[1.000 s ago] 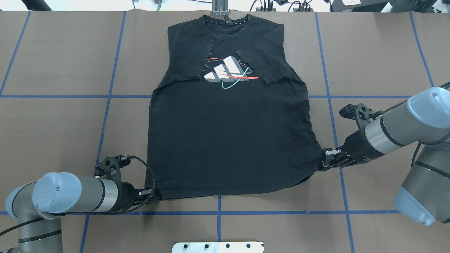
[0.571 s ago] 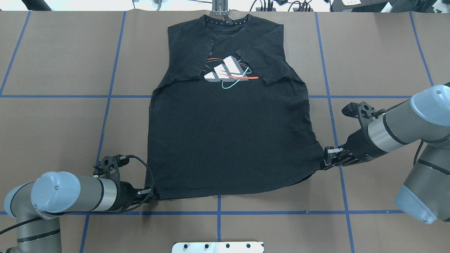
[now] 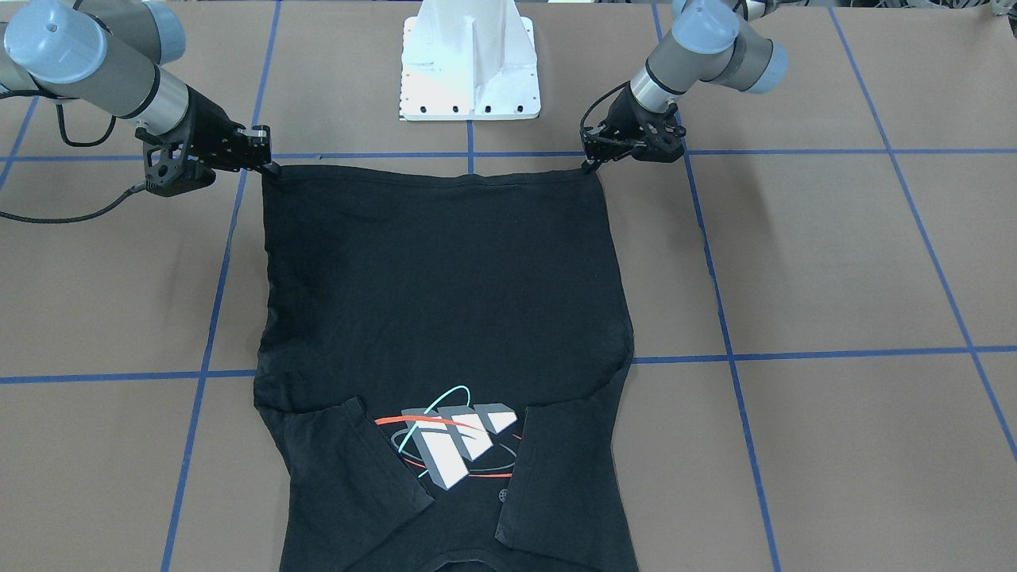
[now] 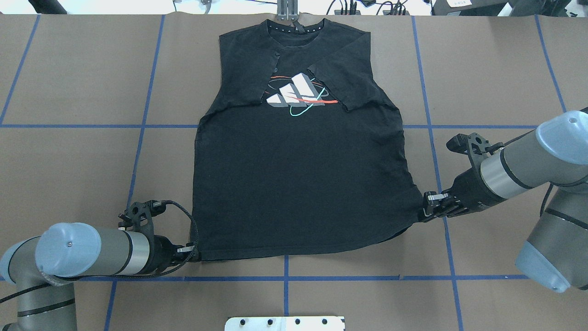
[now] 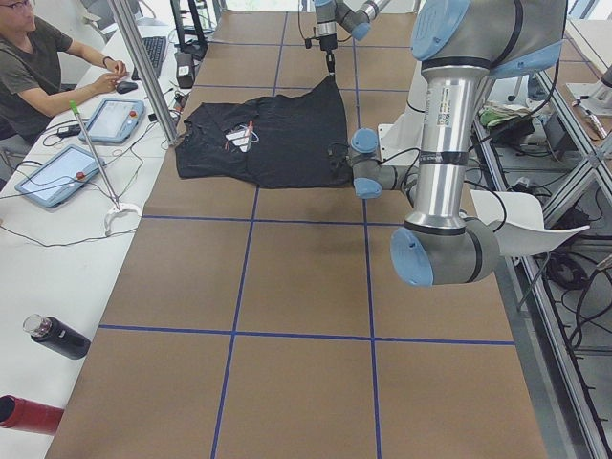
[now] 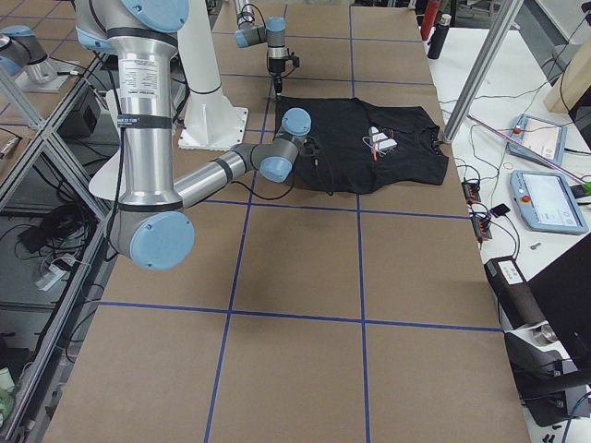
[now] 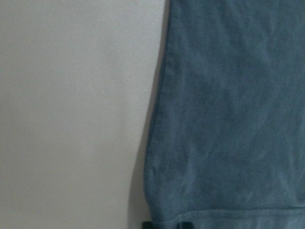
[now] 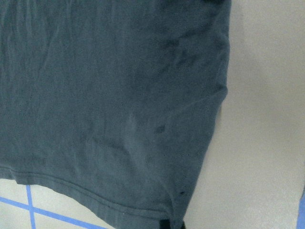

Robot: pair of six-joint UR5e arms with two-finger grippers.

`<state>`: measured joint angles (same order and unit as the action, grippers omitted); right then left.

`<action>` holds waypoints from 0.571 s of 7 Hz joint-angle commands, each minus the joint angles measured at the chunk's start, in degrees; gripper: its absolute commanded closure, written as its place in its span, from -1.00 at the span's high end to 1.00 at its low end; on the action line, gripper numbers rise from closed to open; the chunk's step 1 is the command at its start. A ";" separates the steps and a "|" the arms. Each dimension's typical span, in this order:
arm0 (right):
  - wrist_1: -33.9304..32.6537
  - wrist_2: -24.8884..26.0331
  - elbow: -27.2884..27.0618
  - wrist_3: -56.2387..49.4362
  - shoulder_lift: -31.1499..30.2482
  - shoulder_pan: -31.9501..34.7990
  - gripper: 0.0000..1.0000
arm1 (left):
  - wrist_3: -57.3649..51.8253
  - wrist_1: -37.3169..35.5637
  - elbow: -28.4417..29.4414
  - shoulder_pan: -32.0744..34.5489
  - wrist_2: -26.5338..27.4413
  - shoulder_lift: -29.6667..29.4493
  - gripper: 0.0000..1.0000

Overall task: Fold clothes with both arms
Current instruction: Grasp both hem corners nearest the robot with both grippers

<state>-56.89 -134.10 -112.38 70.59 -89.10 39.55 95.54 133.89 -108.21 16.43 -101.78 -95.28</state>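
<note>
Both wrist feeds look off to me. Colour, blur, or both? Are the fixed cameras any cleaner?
Left wrist view: soft focus, the black T-shirt reads washed blue-grey, the table near white. Right wrist view: same cast, weave a little crisper. Overhead and front-facing views: sharp, evenly lit, no glare.

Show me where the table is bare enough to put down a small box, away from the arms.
Two wide bare patches: the table left of the T-shirt, beyond the left arm, and the matching stretch on its right. Crowded: the strip between hem and white base plate, with the left claw and right claw at the hem corners.
</note>
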 commanded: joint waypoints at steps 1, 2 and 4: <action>0.03 0.16 0.05 0.16 -0.19 0.00 -1.00 | 0.00 -0.30 -1.91 0.27 -0.43 0.26 -1.00; 0.03 0.07 -0.12 0.16 -0.45 0.17 -1.00 | 0.00 -0.65 -3.48 0.27 -0.61 1.05 -1.00; 0.03 -3.85 -1.96 2.52 -4.03 1.30 -1.00 | -0.09 -0.74 -9.27 0.27 -1.13 4.90 -1.00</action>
<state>-56.90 -135.17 -113.32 72.03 -90.84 40.00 95.52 133.23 -114.02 16.70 -102.50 -92.54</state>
